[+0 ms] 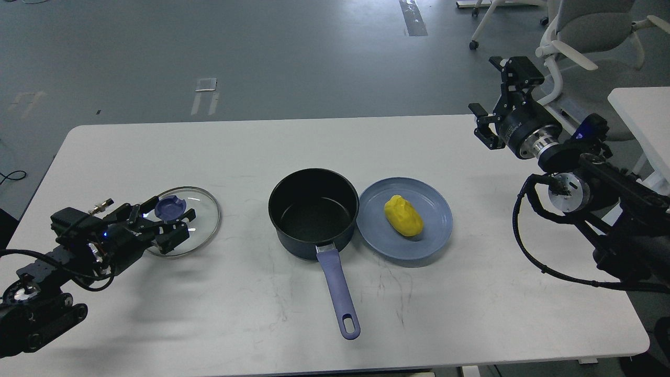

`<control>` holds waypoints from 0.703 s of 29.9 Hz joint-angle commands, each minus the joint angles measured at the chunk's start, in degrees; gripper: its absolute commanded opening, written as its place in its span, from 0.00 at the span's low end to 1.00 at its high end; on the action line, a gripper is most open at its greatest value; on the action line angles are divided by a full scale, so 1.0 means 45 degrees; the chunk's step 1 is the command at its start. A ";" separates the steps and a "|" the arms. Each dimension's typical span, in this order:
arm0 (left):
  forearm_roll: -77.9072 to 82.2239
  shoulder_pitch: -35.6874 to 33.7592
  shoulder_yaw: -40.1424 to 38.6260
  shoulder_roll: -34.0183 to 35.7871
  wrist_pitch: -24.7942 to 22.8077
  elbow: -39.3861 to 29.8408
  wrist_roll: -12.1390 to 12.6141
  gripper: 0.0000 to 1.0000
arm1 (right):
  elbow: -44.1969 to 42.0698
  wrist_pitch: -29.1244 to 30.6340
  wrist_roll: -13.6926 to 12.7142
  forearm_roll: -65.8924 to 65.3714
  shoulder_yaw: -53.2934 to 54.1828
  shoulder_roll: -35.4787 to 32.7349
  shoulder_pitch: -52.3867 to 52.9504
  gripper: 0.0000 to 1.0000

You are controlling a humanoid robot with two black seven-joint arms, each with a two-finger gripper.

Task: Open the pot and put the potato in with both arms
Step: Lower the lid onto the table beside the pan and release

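The dark navy pot [313, 213] stands open at the table's middle, its periwinkle handle [339, 293] pointing toward me. The yellow potato [403, 215] lies on a shallow blue plate [437, 230] touching the pot's right side. The glass lid [201, 207] with a blue knob [170, 207] lies flat on the table at the left. My left gripper [170, 225] is open over the lid, fingers around the knob but apart from it. My right gripper [492, 99] is open and empty, raised above the table's far right corner.
The white table [209, 314] has its front edge near me and its right edge under my right arm. An office chair [586, 31] and a second white table [638, 110] stand beyond the right side.
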 commanded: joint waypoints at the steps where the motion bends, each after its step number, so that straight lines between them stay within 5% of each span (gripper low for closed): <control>1: -0.0680 -0.0130 -0.0010 0.0076 0.0002 -0.0186 0.0002 0.97 | -0.0013 0.0000 -0.0001 -0.0014 0.0037 -0.0001 0.0001 1.00; 16: -0.3374 -0.3000 -0.0205 0.2399 0.0002 -0.2783 0.0002 0.97 | 0.0006 0.0000 -0.0001 0.0005 0.0154 -0.0001 0.0059 1.00; 21: -0.7394 -0.5147 -0.0205 0.2478 0.0002 -0.2901 0.0002 0.98 | 0.0045 0.0000 0.0018 0.0005 0.0174 -0.0021 0.0157 1.00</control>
